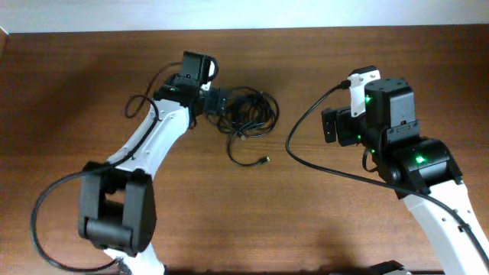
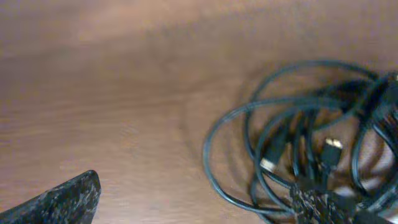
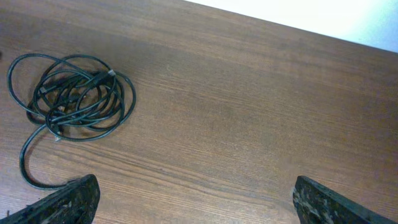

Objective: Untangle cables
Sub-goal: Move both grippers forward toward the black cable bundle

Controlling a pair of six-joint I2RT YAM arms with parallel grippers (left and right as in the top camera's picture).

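Note:
The cables (image 1: 248, 114) are thin black cords coiled in one tangled bundle at the middle of the wooden table, with a loose tail ending in a small metal plug (image 1: 265, 160). My left gripper (image 1: 218, 104) is at the bundle's left edge. In the left wrist view it (image 2: 193, 205) is open, its right finger above the loops (image 2: 292, 130), where metal-tipped plugs (image 2: 333, 146) show. My right gripper (image 1: 333, 126) is open and empty, well to the right of the bundle. The right wrist view shows its wide-open fingers (image 3: 196, 202) over bare wood, with the bundle (image 3: 74, 96) far left.
A thicker black cable (image 1: 302, 126) loops from the right arm across the table. Another (image 1: 145, 99) curls beside the left arm. The table's far edge (image 1: 244, 30) meets a white wall.

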